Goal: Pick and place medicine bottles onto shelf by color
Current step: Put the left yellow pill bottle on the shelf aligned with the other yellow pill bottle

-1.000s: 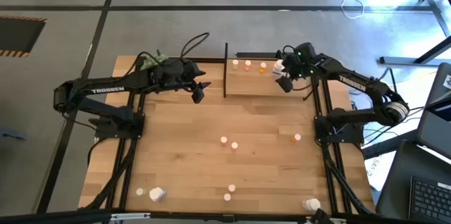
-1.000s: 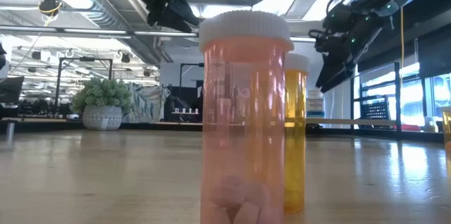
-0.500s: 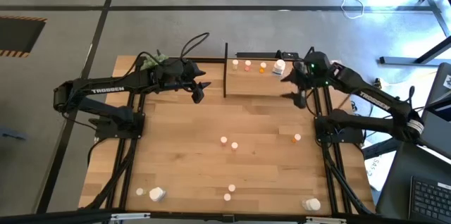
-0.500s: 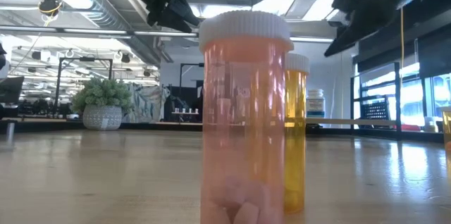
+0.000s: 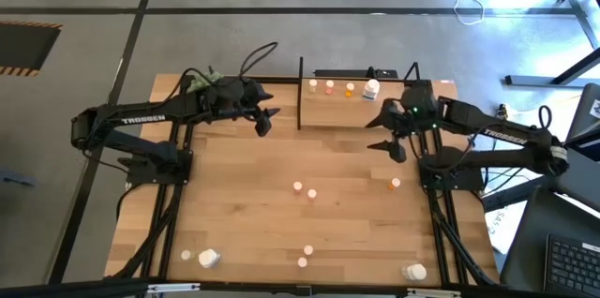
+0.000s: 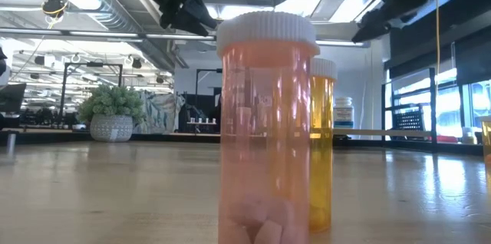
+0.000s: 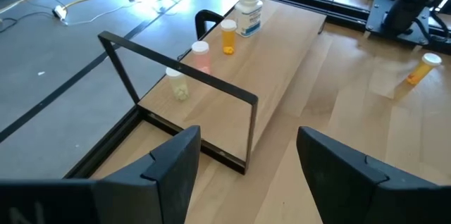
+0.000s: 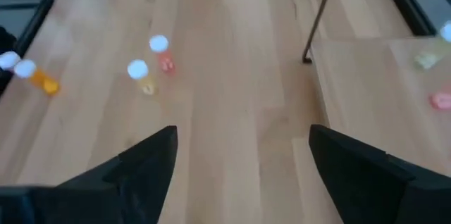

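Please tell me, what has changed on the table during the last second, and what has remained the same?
The right gripper left the shelf end, where it hovered by the white bottle, and swung out over the table, open and empty. That bottle stayed on the shelf. The left gripper did not move, and the loose bottles on the table kept their places.

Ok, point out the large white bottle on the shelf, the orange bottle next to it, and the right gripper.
large white bottle (image 7: pixel 249 11), left wrist view, on its labelled body.
orange bottle (image 7: pixel 229 37), left wrist view, on its amber body.
right gripper (image 5: pixel 391 136), high view, midway between its open fingertips.
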Controlling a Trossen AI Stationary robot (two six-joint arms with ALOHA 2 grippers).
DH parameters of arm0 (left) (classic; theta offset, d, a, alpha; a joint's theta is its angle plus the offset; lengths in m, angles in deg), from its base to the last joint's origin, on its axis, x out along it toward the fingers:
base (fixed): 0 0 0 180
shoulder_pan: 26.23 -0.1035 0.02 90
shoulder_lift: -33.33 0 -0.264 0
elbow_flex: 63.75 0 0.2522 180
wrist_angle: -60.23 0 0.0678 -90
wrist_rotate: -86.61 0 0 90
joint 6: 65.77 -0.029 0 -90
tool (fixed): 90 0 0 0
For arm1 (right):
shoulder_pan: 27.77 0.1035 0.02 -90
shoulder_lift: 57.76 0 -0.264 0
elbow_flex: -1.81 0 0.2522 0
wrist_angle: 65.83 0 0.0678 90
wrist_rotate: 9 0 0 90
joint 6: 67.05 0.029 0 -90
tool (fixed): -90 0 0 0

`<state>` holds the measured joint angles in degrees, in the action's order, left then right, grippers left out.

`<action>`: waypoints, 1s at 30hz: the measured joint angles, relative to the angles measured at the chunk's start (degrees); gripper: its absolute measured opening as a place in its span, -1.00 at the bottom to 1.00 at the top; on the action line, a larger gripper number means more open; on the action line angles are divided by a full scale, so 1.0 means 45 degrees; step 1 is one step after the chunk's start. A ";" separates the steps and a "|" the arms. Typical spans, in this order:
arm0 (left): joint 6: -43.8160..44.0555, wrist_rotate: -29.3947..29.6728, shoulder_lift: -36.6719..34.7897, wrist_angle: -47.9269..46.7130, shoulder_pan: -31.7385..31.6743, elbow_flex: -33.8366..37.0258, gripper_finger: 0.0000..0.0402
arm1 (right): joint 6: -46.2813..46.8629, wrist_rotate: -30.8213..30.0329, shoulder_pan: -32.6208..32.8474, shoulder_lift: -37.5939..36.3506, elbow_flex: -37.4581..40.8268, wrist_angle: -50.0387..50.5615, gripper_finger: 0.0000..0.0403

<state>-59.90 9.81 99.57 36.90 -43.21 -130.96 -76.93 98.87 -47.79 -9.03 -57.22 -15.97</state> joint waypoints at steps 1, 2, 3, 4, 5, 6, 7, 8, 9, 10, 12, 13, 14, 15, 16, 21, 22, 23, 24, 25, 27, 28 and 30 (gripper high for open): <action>-0.0004 0.0004 0.0000 0.0000 -0.0004 0.0000 0.14 | 0.0272 -0.0206 0.0282 0.0000 -0.0002 -0.0248 0.60; 0.0000 -0.0004 0.0000 0.0000 -0.0001 0.0000 0.15 | 0.0543 -0.0376 0.0558 0.0000 -0.0002 -0.0498 0.60; -0.0002 -0.0044 0.0000 0.0000 0.0000 0.0000 0.15 | 0.0752 -0.0522 0.0812 0.0000 -0.0002 -0.0768 0.60; -0.0003 -0.0058 0.0003 0.0000 0.0000 0.0000 0.14 | 0.0909 -0.0663 0.1077 0.0000 -0.0003 -0.1026 0.60; -0.0003 -0.0065 0.0000 0.0000 0.0006 0.0000 0.14 | 0.1115 -0.0806 0.1338 0.0000 -0.0024 -0.1212 0.60; -0.0001 -0.0071 0.0000 0.0003 0.0010 -0.0003 0.15 | 0.1160 -0.1047 0.1566 0.0011 -0.0118 -0.1240 0.60; -0.0019 -0.0067 0.0000 0.0045 0.0004 0.0001 0.14 | 0.1152 -0.1317 0.1794 0.0075 -0.0244 -0.1197 0.60; -0.0136 -0.0058 0.0000 0.0209 0.0000 0.0010 0.14 | 0.1151 -0.1636 0.2010 0.0147 -0.0399 -0.1082 0.60; -0.0351 -0.0063 0.0000 0.0360 -0.0005 0.0010 0.14 | 0.1157 -0.2004 0.2194 0.0234 -0.0525 -0.0924 0.60; -0.0633 -0.0057 -0.0008 0.0478 -0.0040 0.0010 0.14 | 0.1171 -0.2396 0.2360 0.0338 -0.0659 -0.0770 0.60; -0.0954 -0.0063 -0.0010 0.0583 -0.0100 0.0010 0.14 | 0.1177 -0.2982 0.2643 0.0589 -0.1010 -0.0718 0.60; -0.0902 -0.0097 -0.0010 0.0576 -0.0108 0.0010 0.14 | 0.1176 -0.3141 0.2767 0.0708 -0.1195 -0.0734 0.60; -0.0707 -0.0192 -0.0011 0.0565 -0.0076 0.0010 0.14 | 0.1167 -0.3244 0.2872 0.0849 -0.1385 -0.0734 0.60; -0.0560 -0.0355 -0.0052 0.0495 -0.0041 0.0010 0.14 | 0.1162 -0.3358 0.2961 0.1007 -0.1552 -0.0738 0.60; -0.0438 -0.0670 -0.0151 0.0292 -0.0008 0.0010 0.14 | 0.1157 -0.3475 0.3041 0.1192 -0.1710 -0.0730 0.60; -0.1079 -0.2395 -0.1132 -0.1168 0.0080 0.0010 0.14 | 0.1115 -0.3630 0.3198 0.2222 -0.2533 -0.0440 0.60; -0.1139 -0.2516 -0.1373 -0.1533 0.0136 0.0010 0.14 | 0.1093 -0.3633 0.3198 0.2495 -0.2711 -0.0193 0.60; -0.1142 -0.2556 -0.1656 -0.1974 0.0198 0.0010 0.15 | 0.1089 -0.3629 0.3198 0.2760 -0.2900 0.0106 0.60; -0.1116 -0.2586 -0.1957 -0.2434 0.0238 0.0010 0.14 | 0.1084 -0.3633 0.3198 0.3030 -0.3131 0.0366 0.60; -0.1079 -0.2616 -0.2288 -0.2893 0.0280 0.0010 0.14 | 0.1063 -0.3634 0.3198 0.3325 -0.3403 0.0635 0.60; -0.0973 -0.2594 -0.2935 -0.3722 0.0348 0.0005 0.15 | 0.0869 -0.3635 0.3198 0.3875 -0.3960 0.1076 0.60; -0.0902 -0.2573 -0.3220 -0.4201 0.0388 0.0005 0.14 | 0.0776 -0.3634 0.3198 0.4156 -0.4236 0.1275 0.60; -0.0879 -0.2568 -0.3716 -0.5213 0.0605 0.0005 0.14 | 0.0495 -0.3634 0.3189 0.4705 -0.4779 0.1381 0.60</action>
<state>-63.86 -1.75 82.84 13.44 -40.48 -130.94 -74.70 82.52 -33.44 12.15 -78.73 -9.76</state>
